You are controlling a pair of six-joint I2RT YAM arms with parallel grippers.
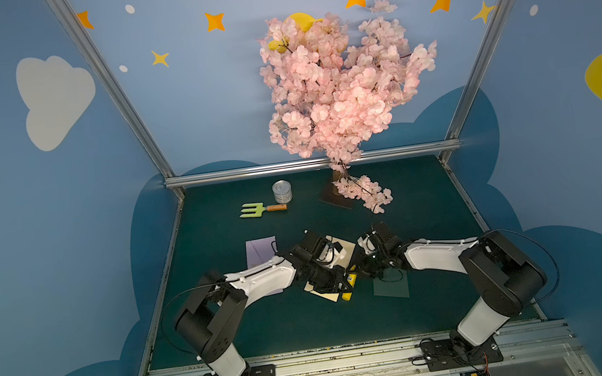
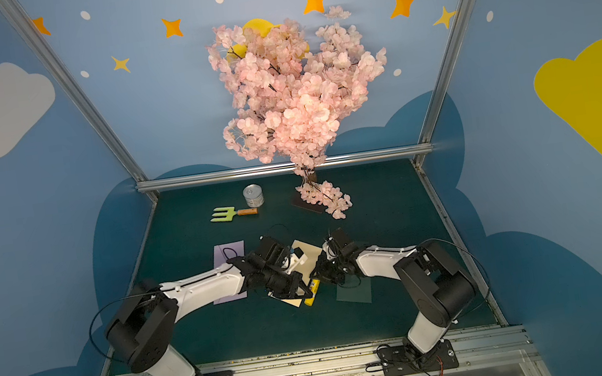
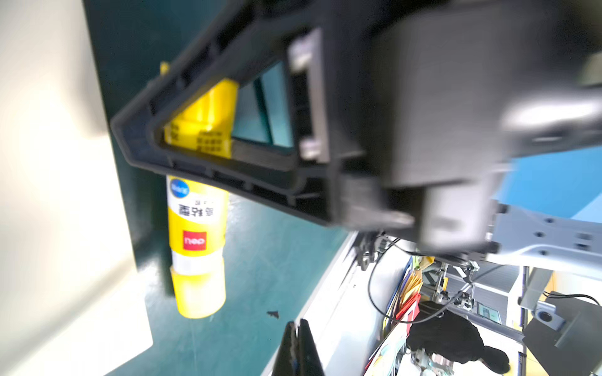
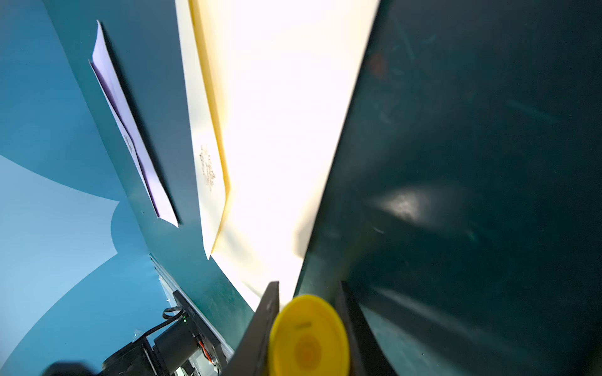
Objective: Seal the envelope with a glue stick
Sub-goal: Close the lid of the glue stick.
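- Dark green felt desk [image 1: 271, 329] inside blue cloud-and-star painted walls [image 1: 198, 91].
- Right fingers [image 4: 353, 319] clamped on short yellow plastic glue stick [image 3: 197, 228]; left fingers [image 3: 293, 351] pressed together.

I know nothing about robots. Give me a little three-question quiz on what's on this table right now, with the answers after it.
1. True or false: the right gripper is shut on the glue stick.
2. What stands beside the green garden fork? A) a tin can B) a mug C) a bottle
3. How many envelopes lie on the table, and in which colours?

Key:
1. True.
2. A.
3. Three: the cream-yellow envelope, a lilac envelope and a dark green envelope.
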